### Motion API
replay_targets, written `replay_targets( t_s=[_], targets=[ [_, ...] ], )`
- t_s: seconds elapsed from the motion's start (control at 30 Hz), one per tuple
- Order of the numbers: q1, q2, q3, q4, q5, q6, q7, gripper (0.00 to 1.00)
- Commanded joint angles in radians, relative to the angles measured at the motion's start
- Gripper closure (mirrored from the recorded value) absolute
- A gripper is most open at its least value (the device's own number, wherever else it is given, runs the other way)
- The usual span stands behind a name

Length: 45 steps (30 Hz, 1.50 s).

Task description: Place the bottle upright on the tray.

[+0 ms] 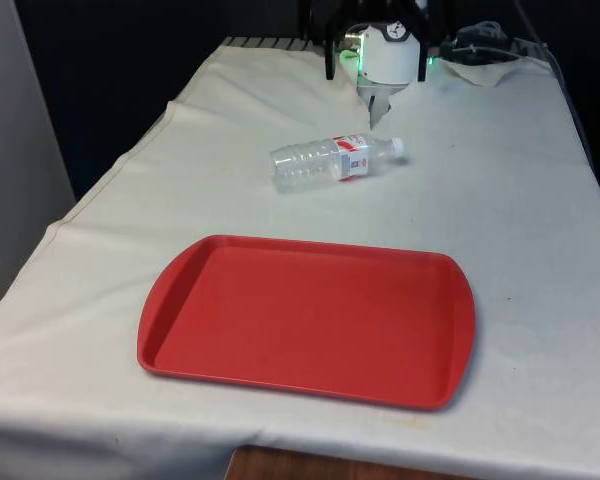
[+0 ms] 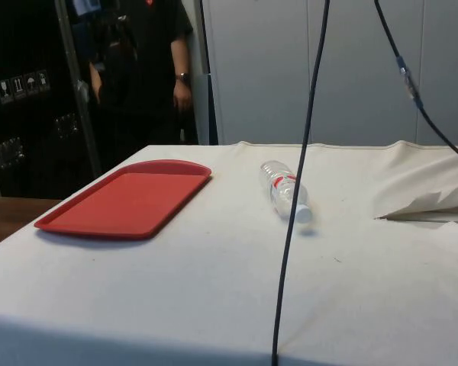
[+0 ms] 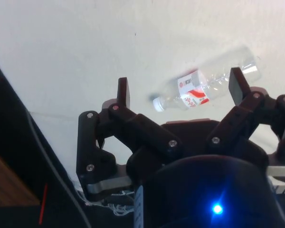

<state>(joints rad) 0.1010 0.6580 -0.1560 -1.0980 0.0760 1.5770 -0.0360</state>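
On the white cloth of the bench (image 1: 540,250), the bottle (image 1: 332,161) lies on its side, clear and empty-looking with a red-and-white label near the neck and a white cap. In the front view its long axis runs nearly across the picture, cap toward the front view's right, base toward the left. It rests between the robot and the tray (image 1: 310,318), apart from both and touching neither. The end effector (image 1: 378,113) hangs above the cloth just behind the cap end, on the robot's side of the bottle, with nothing in it. In the wrist view the end effector (image 3: 179,89) has its fingers (image 3: 123,91) spread wide, and the bottle (image 3: 206,86) shows through the gap between them, well below. The coming move, as I judge it, turns on this: the bottle lies forward of and below the end effector, so it must come down and a little toward the tray, with the fingers set across the long axis. The red tray sits flat and bare nearer the front edge. A person (image 2: 141,72) stands beyond the bench in the side view.
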Motion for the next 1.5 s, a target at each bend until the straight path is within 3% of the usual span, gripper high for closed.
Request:
replay_targets(
  t_s=[0.0,0.23,0.27,0.3,0.53,0.57,0.6,0.83,0.87,0.9,1.13,1.17,1.2,1.43,1.47],
  targets=[
    [0.007,-0.029,-0.003,-0.044,-0.006,0.034,0.003,0.00],
    [0.011,-0.035,-0.003,-0.102,-0.014,0.088,0.004,0.00],
    [0.003,-0.001,0.000,-0.052,-0.006,0.055,0.000,0.00],
    [0.011,-0.036,-0.004,-0.108,-0.015,0.094,0.004,0.00],
    [0.014,-0.037,-0.003,-0.155,-0.027,0.136,0.003,0.00],
    [0.007,-0.002,0.000,-0.104,-0.020,0.104,0.000,0.00],
    [0.015,-0.037,-0.003,-0.160,-0.029,0.141,0.003,0.00],
    [0.019,-0.035,-0.003,-0.199,-0.045,0.175,0.004,0.00],
    [0.011,-0.003,0.000,-0.152,-0.039,0.142,0.000,0.00],
    [0.019,-0.035,-0.003,-0.205,-0.047,0.180,0.004,0.00],
    [0.022,-0.038,-0.003,-0.255,-0.056,0.246,0.007,0.00],
    [0.014,-0.005,0.000,-0.198,-0.048,0.197,0.001,0.00],
    [0.022,-0.038,-0.003,-0.255,-0.056,0.246,0.007,0.00],
    [0.023,-0.046,-0.003,-0.297,-0.058,0.311,0.008,0.00],
    [0.016,-0.013,0.000,-0.249,-0.051,0.275,0.002,0.00]
  ],
)
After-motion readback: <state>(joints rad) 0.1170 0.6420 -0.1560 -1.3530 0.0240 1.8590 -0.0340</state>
